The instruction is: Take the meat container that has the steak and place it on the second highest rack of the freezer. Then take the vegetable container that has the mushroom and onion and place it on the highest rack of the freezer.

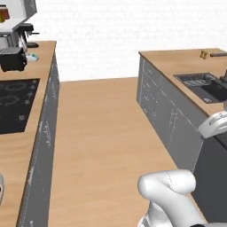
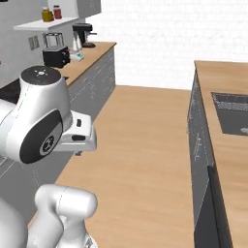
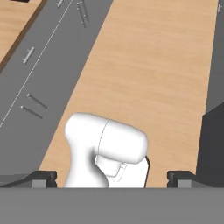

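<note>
Tool [image 3: 112, 177]: I am holding my jaws wide apart, gripping nothing.
Risk: driving down the floor [image 1: 106, 133], I am risking clipping a surface [image 1: 26, 146].

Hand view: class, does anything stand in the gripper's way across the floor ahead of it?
Nothing visible does. The gripper is open and holds nothing; ahead of it lies bare wooden floor, with grey cabinet fronts off to one side. Its way to the steak's container cannot be judged from these pictures.
</note>
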Controlling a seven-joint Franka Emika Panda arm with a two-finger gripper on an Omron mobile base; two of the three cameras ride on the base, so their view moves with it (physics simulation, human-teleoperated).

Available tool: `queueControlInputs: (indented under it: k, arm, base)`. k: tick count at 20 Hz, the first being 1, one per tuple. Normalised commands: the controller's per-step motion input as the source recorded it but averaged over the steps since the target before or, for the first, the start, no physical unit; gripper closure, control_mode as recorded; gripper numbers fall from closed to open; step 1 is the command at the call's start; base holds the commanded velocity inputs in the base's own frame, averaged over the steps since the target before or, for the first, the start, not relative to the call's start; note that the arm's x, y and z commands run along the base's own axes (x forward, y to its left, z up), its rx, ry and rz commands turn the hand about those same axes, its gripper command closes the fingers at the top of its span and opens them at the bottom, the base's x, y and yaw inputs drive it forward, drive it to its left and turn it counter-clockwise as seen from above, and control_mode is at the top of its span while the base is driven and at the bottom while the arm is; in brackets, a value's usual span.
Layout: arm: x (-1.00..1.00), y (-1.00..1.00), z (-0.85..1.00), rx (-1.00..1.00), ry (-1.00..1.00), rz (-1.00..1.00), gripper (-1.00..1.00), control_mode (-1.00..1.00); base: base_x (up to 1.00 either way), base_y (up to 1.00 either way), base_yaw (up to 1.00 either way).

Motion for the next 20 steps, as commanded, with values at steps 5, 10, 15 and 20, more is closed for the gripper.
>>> queueControlInputs:
  k: [5, 10, 15, 20]
  arm:
    - [0.0, 0.0, 0.0, 0.0, 0.0, 0.0, -1.0, 1.0]
    - [0.0, 0.0, 0.0, 0.0, 0.0, 0.0, -1.0, 1.0]
    - [0.0, 0.0, 0.0, 0.0, 0.0, 0.0, -1.0, 1.0]
    - [0.0, 0.0, 0.0, 0.0, 0.0, 0.0, -1.0, 1.0]
  base:
    - [0.73, 0.29, -0.08]
    - [0.61, 0.32, -0.01]
    - [0.62, 0.28, 0.0]
    - [0.36, 0.15, 0.43]
